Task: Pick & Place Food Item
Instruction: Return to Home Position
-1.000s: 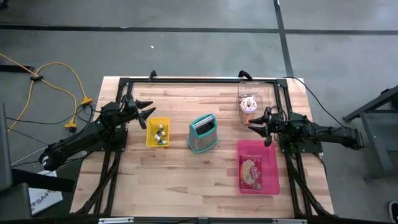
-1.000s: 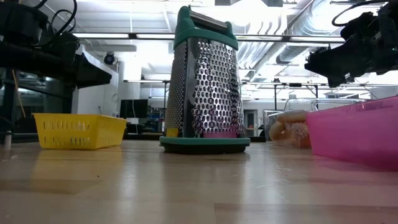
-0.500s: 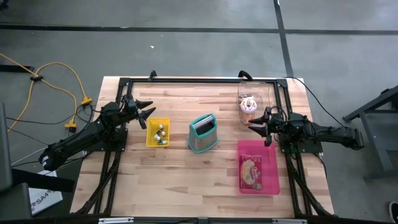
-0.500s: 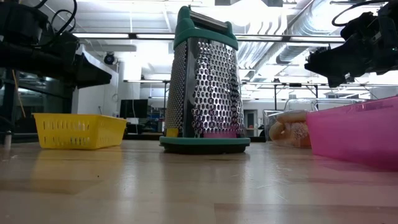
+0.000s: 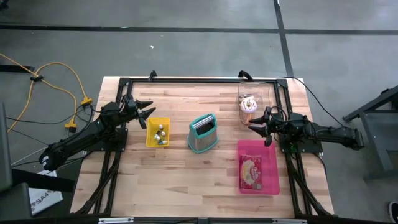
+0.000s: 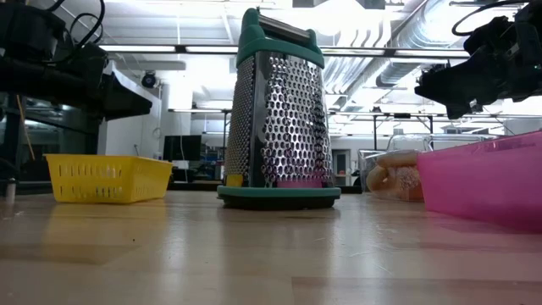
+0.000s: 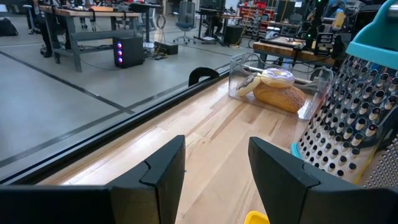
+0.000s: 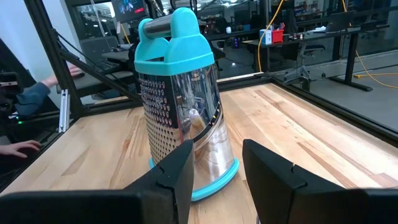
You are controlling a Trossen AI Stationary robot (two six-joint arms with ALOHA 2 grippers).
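A clear plastic container [image 5: 252, 99] stands at the table's far right with a bread-like food item [image 7: 277, 94] inside it. Near the right front, a pink tray [image 5: 272, 168] holds a flat food packet [image 5: 251, 172]. A yellow basket [image 5: 158, 132] with small items sits at the left. My left gripper [image 5: 149, 112] hovers open just behind the basket, above the table, with nothing between its fingers [image 7: 165, 165]. My right gripper [image 5: 254, 126] hovers open between the clear container and the pink tray, pointing at the grater, holding nothing.
A teal-topped metal box grater [image 5: 203, 132] stands upright at the table's middle, between the two grippers. A black frame rail [image 5: 199, 80] runs along the far edge. A person's hands [image 8: 25, 148] show beyond the table's near side. Bare wood lies along the near edge.
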